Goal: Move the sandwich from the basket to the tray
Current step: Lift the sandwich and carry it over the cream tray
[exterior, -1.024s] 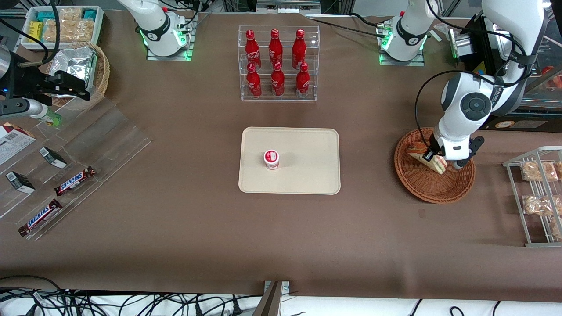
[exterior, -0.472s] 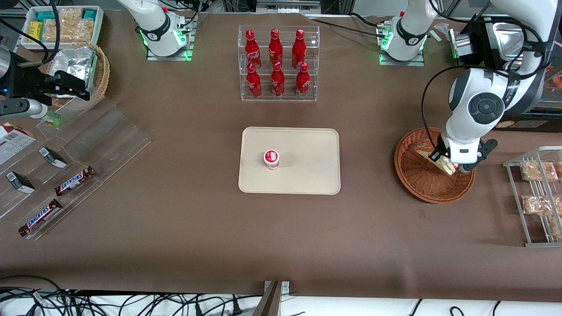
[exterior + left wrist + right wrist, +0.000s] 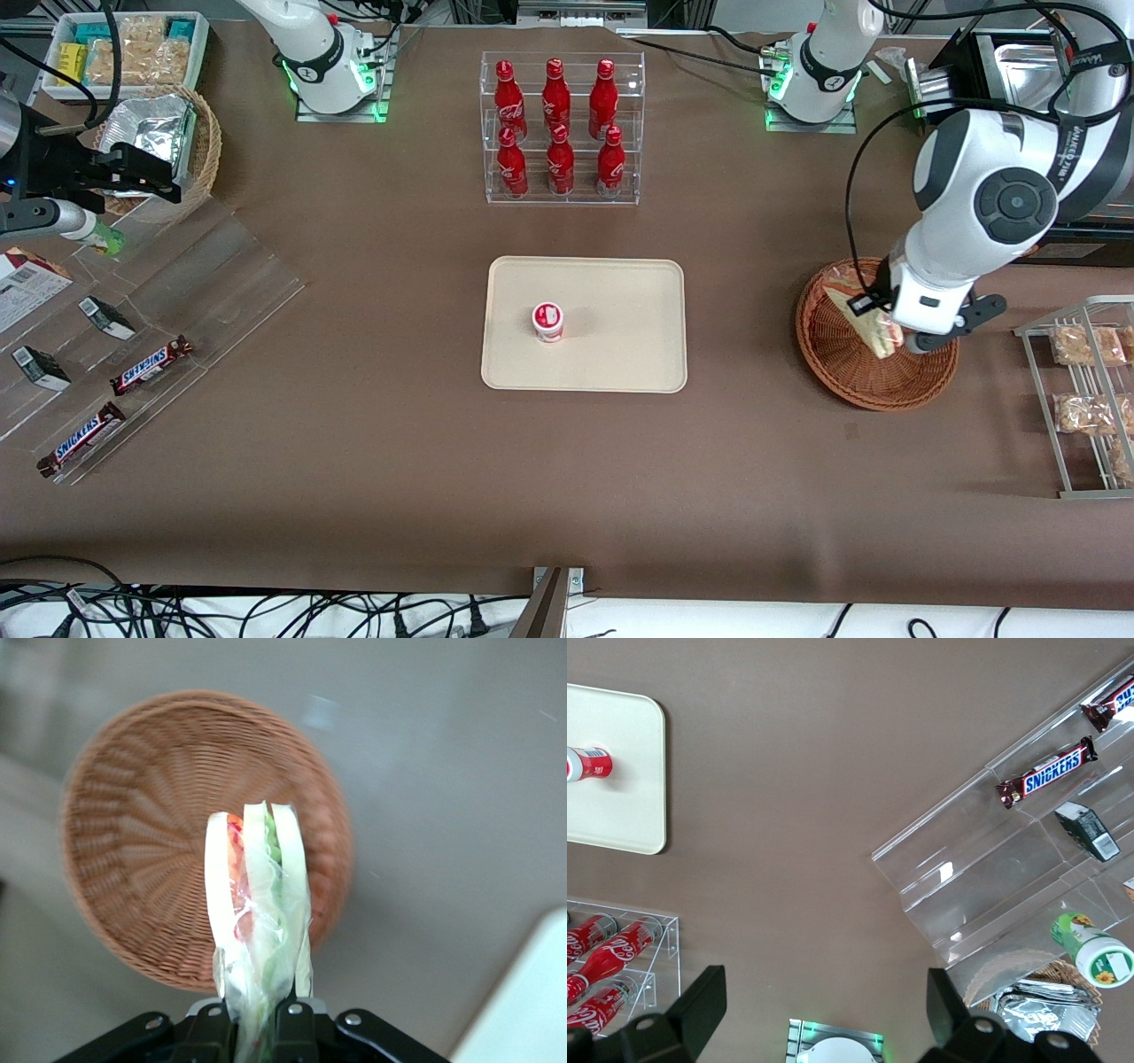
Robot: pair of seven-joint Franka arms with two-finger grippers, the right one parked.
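From the front, your end effector (image 3: 873, 330) hangs above the basket (image 3: 850, 377), clamped on the sandwich (image 3: 870, 324), which is lifted clear of the weave; the tray (image 3: 620, 354) lies well apart from the basket, carrying a small red-and-white cup (image 3: 547, 321). At the wrist, you see the fingers (image 3: 213, 1028) pinching the sandwich (image 3: 259, 895) by its wrapped end, with the basket (image 3: 133, 868) below it.

The left arm (image 3: 983, 204) has glossy white shells, dark grey round joint caps, a looping black cable and a black gripper (image 3: 257, 1028).
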